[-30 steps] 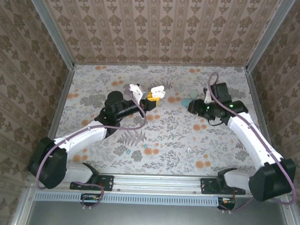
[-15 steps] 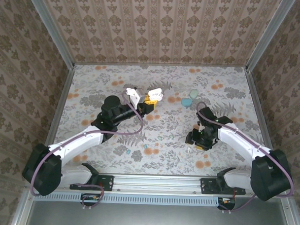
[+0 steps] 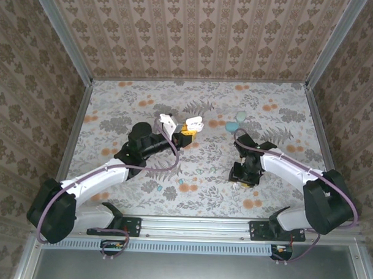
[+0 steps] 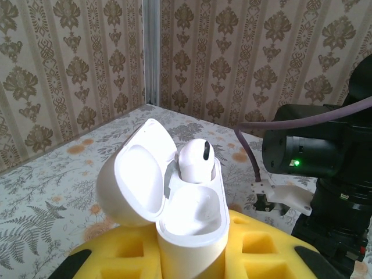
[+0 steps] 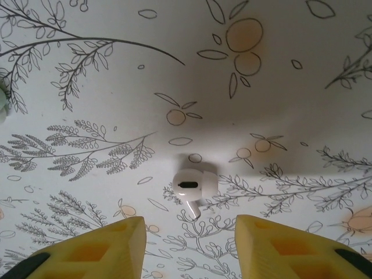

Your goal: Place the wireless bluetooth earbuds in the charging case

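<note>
Earbud [image 5: 195, 185]: glossy white bulb, short stem.

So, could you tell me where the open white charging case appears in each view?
Top external: the charging case, lid open, held in the left gripper, near centre.
Left wrist: charging case mid-frame, one seated earbud.
Right wrist: a loose earbud on the floral cloth.
Shared landmark: the floral cloth.

White earbud [image 5: 193, 183], white case [image 4: 190, 229], table [image 5: 87, 87] printed with orange flowers and grey ferns.
</note>
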Robot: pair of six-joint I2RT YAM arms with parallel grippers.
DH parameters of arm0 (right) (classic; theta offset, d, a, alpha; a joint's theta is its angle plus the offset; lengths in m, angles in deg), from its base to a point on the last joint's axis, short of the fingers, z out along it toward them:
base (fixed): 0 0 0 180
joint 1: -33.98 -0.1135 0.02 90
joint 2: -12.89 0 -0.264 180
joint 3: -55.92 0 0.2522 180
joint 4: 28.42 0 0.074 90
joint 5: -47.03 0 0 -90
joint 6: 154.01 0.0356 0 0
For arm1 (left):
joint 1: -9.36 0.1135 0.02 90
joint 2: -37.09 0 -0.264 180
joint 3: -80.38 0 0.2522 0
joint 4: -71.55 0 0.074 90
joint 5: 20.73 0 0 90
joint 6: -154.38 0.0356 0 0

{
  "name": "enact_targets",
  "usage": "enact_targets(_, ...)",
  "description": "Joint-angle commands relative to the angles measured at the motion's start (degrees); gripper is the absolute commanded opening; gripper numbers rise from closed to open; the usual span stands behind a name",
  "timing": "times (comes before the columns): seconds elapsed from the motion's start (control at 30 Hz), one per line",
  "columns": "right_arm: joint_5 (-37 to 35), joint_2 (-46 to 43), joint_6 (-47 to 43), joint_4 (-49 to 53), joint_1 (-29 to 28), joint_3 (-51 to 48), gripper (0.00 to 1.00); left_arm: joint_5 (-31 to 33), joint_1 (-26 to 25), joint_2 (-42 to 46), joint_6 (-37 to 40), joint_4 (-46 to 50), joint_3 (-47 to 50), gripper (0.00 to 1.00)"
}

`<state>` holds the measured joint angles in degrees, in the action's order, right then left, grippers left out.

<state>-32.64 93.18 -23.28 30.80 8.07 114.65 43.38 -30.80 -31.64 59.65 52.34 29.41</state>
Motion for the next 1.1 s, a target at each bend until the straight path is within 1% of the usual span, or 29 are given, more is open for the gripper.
enact_targets(0.0, -2.1, 2.5, 0.1, 1.1, -0.5, 1.8, 0.45, 0.2, -0.4, 1.6, -0.4, -1.2, 0.4, 0.21)
enact_targets(0.23, -2.2, 5.0, 0.2, -0.1, -1.2, 1.9, 0.43, 0.0, -0.8, 0.3, -1.6, -2.5, 0.8, 0.21)
enact_targets(0.67, -2.7, 8.2, -0.4, -1.0, -1.7, 2.6, 0.39, -0.1, -0.9, -1.6, -1.2, -2.1, -0.6, 0.21)
enact_targets(1.07, -4.7, 9.7, -0.6, -0.2, -2.1, 3.4, 0.36, -0.1, -0.8, -2.6, -0.9, -2.0, -1.1, 0.21)
